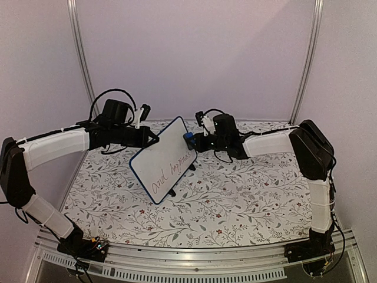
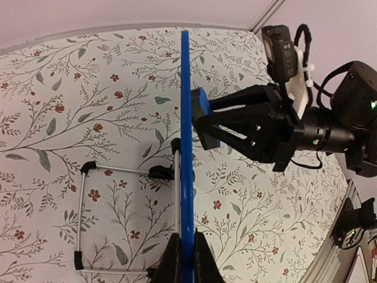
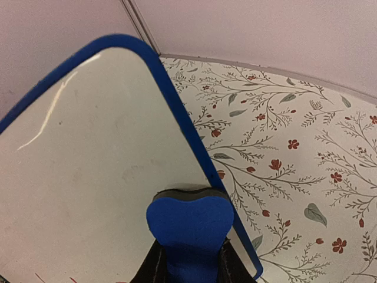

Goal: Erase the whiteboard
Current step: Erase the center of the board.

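A robot lab's test cell: a left arm [image 1: 56, 147] and a right arm [image 1: 268, 144] bolted to a slotted metal rail [image 1: 194, 259] at a bench [image 1: 118, 233] edge, flowered cloth [image 1: 247, 200] on top, boxed in by plain pale walls [image 1: 194, 53] and metal corner posts [image 1: 82, 59].
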Robot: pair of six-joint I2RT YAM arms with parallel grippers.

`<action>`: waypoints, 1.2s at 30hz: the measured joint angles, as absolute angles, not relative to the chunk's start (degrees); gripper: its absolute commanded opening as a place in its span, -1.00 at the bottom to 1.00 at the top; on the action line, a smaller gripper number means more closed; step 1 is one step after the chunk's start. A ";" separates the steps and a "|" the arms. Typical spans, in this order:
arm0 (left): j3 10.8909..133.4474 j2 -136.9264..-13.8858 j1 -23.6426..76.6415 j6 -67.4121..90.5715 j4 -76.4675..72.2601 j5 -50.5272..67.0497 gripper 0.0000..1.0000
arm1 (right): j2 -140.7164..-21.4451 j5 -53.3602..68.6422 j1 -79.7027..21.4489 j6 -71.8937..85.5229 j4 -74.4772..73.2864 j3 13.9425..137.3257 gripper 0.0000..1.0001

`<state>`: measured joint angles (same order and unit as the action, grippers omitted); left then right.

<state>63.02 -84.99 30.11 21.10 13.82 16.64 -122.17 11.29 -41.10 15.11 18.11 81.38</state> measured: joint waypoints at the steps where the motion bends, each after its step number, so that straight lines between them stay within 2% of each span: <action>1: 63.02 -84.99 30.11 21.10 13.82 16.64 -1.00 | -122.17 11.27 -41.10 14.96 17.91 82.63 -0.68; 8: 63.02 -84.99 30.11 21.06 13.80 16.75 -1.00 | -122.17 11.31 -41.17 14.37 19.38 83.74 -0.68; 15: 63.02 -84.99 30.11 21.08 13.76 17.10 -1.00 | -122.41 11.57 -41.23 15.46 22.26 73.80 -0.68; 20: 63.02 -84.99 30.11 21.10 13.76 17.08 -1.00 | -122.98 11.53 -41.25 15.59 21.58 72.77 -0.68; 29: 63.02 -84.99 30.11 21.37 13.78 15.79 -1.00 | -122.98 10.76 -41.30 13.06 14.31 84.09 -0.67; 36: 63.02 -84.99 30.11 21.23 13.76 16.05 -1.00 | -122.98 9.93 -42.24 10.76 14.48 91.50 -0.67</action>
<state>63.02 -84.99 30.11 21.23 13.76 16.05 -122.98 9.93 -42.24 10.76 14.48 91.50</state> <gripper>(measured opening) 0.014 0.220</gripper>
